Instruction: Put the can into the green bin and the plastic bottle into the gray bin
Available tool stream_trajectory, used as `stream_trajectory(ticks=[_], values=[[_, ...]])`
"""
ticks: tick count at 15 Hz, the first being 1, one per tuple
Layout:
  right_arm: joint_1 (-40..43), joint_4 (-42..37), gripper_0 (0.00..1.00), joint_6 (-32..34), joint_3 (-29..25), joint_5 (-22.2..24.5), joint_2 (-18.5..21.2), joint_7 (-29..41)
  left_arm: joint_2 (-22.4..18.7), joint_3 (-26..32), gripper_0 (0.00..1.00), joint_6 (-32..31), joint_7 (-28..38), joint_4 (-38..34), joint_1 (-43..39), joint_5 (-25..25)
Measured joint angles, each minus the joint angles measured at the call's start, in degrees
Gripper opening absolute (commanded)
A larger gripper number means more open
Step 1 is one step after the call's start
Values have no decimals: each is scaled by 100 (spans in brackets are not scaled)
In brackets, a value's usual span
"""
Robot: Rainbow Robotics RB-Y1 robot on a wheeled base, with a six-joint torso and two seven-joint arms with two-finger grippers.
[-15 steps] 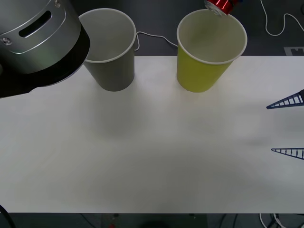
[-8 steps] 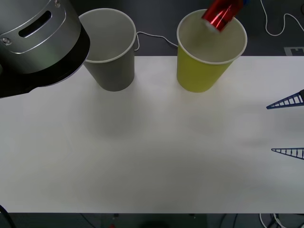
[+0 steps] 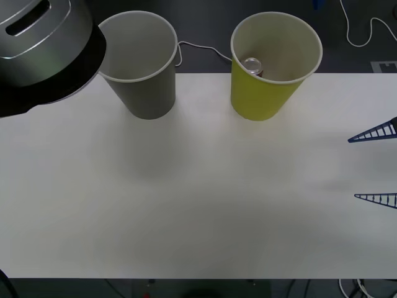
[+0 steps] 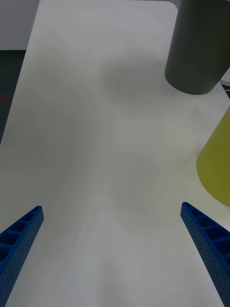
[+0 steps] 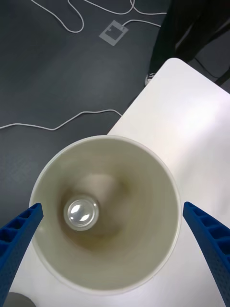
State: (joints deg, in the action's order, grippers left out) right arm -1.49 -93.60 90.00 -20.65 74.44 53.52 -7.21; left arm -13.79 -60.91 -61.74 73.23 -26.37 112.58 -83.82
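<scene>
The can (image 3: pixel 252 65) lies inside the green bin (image 3: pixel 267 99) with its silver top (image 5: pixel 82 214) facing up, near the bin's wall. My left gripper (image 5: pixel 111 208) hangs open right above that bin's white rim (image 5: pixel 158 163), holding nothing. The gray bin (image 3: pixel 149 93) stands to the left of the green one at the table's far edge, and nothing shows inside it. At the table's right edge my right gripper (image 3: pixel 378 166) stays open, its fingers (image 4: pixel 19 235) spread over bare tabletop. The plastic bottle is out of view.
The left arm's grey housing (image 3: pixel 43 49) fills the upper left corner and overlaps the gray bin's rim. White cables (image 3: pixel 366 31) lie on the dark floor behind the white table (image 3: pixel 198 205). The gray bin (image 4: pixel 199 53) and the green bin (image 4: pixel 218 168) stand ahead of the right gripper.
The can has dropped from above the green bin's rim down into the bin. The left arm's housing has shifted slightly up and left. The right gripper has not moved.
</scene>
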Motion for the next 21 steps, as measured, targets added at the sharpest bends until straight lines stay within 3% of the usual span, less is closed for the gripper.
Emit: stream_trajectory(ticks=[6, 15, 21], values=[[0, 0, 100, 0, 0, 0, 0, 0, -1021, -2, 100, -773, -828, -243, -163, 1030], [0, 0, 100, 0, 0, 0, 0, 0, -3530, -1, 100, -1042, -1150, -2690, -1205, 1777], [0, 0, 100, 0, 0, 0, 0, 0, -5109, -1, 100, -1220, -2313, -3723, -1922, 2410]])
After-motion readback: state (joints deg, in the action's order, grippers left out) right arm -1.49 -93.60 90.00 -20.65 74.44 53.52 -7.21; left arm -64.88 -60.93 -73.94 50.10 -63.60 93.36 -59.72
